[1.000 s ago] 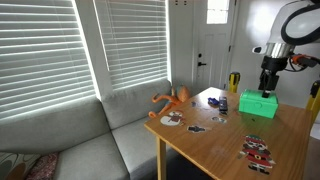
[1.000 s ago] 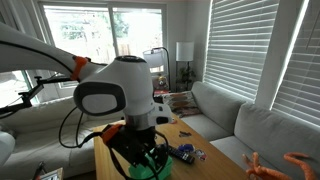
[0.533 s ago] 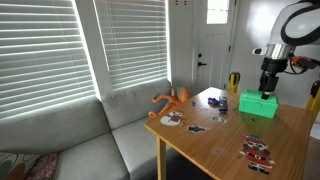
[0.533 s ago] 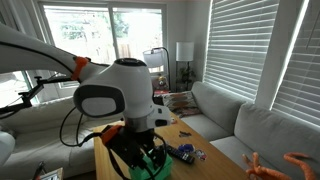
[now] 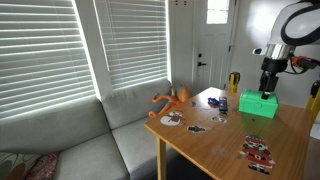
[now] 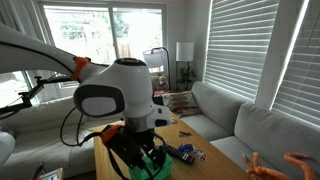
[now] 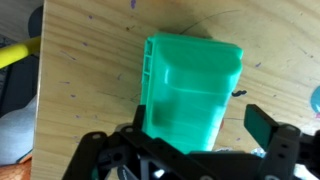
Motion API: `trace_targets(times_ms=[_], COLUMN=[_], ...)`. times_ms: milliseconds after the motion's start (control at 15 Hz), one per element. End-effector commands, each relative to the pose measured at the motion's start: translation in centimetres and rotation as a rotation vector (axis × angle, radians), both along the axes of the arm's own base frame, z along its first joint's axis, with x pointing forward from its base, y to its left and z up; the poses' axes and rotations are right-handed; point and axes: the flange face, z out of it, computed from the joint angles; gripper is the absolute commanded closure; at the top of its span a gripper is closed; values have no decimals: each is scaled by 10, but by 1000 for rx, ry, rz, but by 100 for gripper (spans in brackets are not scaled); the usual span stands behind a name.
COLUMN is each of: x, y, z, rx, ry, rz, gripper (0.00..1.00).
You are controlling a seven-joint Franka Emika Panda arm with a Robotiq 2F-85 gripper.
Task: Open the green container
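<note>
One bright green container (image 5: 258, 104) sits toward the far end of the wooden table (image 5: 215, 145) in an exterior view, lid on. The gripper (image 5: 268, 90) hangs directly over it. At this range I can't read how the jaws stand.

In an exterior view from behind the arm, the robot's bulk hides part of the table (image 6: 205, 150). Only slivers of the green container (image 6: 152, 166) show beneath the gripper (image 6: 140, 158). It seems to be just above the lid rather than touching, though the view is too blocked to be sure.

In the wrist view, the green container (image 7: 190, 95) lies flat on the table (image 7: 90, 70), close to the table's edge. Its lid has a raised, rounded top and ribbing along one side. The gripper (image 7: 195, 135) is spread wide, jaws to either side of the box, holding nothing.

I'd judge it to be thin moulded plastic: light, fairly stiff, and slick on top. With so little weight, the whole box may lift or skid along with its lid. The overhanging rim of the lid looks like the best place to take hold, not the smooth rounded face.
</note>
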Motion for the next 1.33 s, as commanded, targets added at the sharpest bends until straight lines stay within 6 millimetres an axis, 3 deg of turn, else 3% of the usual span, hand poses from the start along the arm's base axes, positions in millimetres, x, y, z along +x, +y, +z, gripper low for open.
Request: trace_targets(times_ms=[0, 800, 867, 933, 1067, 1267], x=[3, 17, 17, 17, 17, 17], y=[1, 7, 8, 9, 9, 9], z=[0, -12, -13, -14, -14, -7], rx=[-39, -90, -89, -84, -84, -83], ry=[-3, -36, -35, -29, -24, -23], rz=[-49, -114, -113, -113, -111, -108], gripper=[0, 0, 3, 26, 32, 52])
